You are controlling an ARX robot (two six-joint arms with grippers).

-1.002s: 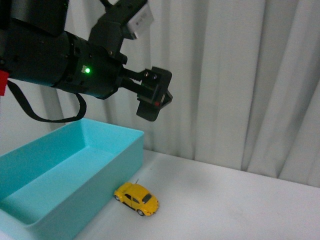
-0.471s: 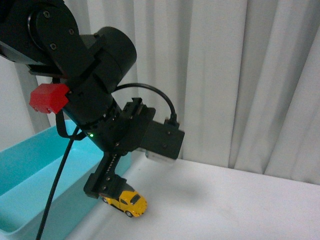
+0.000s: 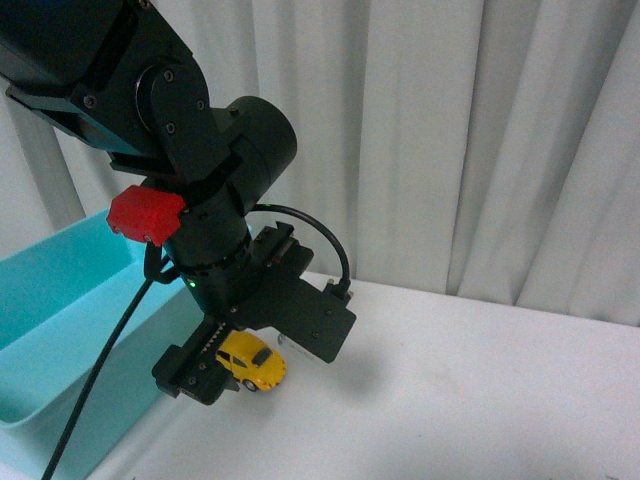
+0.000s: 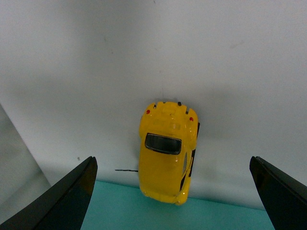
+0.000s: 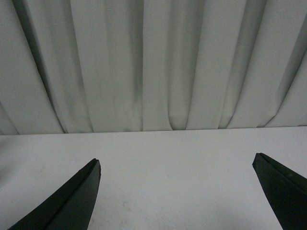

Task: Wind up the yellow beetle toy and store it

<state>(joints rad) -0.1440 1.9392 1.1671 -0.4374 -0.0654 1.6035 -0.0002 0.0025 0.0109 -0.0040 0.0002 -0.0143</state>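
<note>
Front view, our left gripper [image 4: 172, 162] come down over the yellow beetle toy [image 3: 254, 365], jaws wide apart, right gripper [image 5: 175, 165] likewise spread.

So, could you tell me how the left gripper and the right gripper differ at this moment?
The left gripper points down over the yellow beetle toy, which shows between its fingers; the right gripper has nothing between its fingers. The left gripper sees tabletop; the right gripper faces the curtain. Both are open.
</note>
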